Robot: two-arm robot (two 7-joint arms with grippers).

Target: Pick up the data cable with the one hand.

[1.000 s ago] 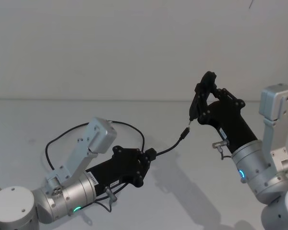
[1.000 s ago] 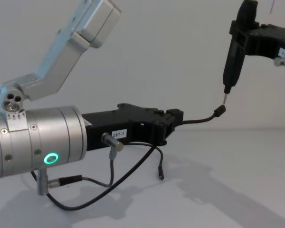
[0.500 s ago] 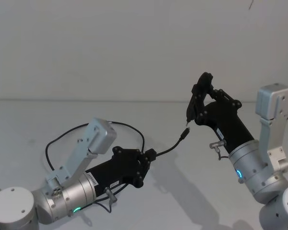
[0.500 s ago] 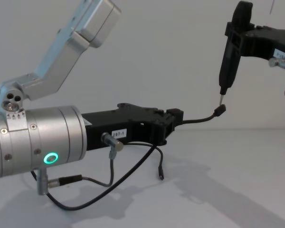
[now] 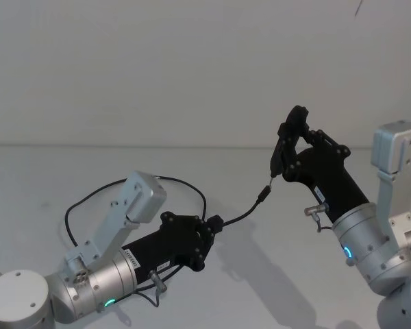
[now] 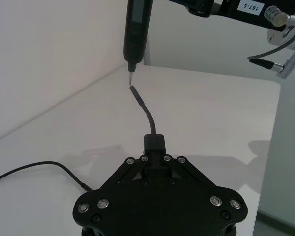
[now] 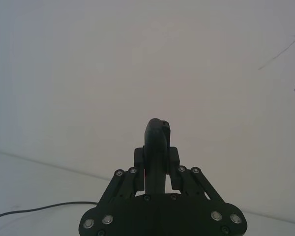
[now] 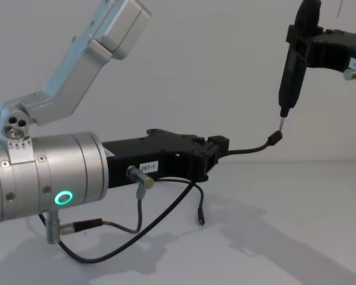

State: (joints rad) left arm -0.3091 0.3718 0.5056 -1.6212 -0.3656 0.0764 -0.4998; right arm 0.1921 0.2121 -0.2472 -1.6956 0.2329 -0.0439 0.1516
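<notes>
The left gripper (image 8: 216, 155) sits nearest, reaching forward low over the table (image 8: 285, 237), its jaws clamped on the cable (image 8: 249, 149) a short way behind one plug. To do this step well, the grip should stay firm and level, since the free end sticks out stiffly beyond the jaws and any wrist roll would swing the plug (image 8: 275, 138) off line. The rest of the cable hangs from the gripper's underside, loops over the table, and ends in the other plug (image 8: 200, 220), which hangs just above the surface (a snag there would tug the held end). From the head, the cable's long slack (image 5: 123, 184) arcs round behind the left arm.

The left arm lies nearly horizontal, forearm stretched out from the robot's left, green ring light (image 8: 63, 198) lit.

Farther out and higher, the right gripper (image 8: 302, 44) is closed round a pen tool (image 8: 292, 68), held upright, tip down. The tip hovers just above the raised plug; I cannot tell whether they touch. The right arm comes up from the robot's right, wrist bent forward.
</notes>
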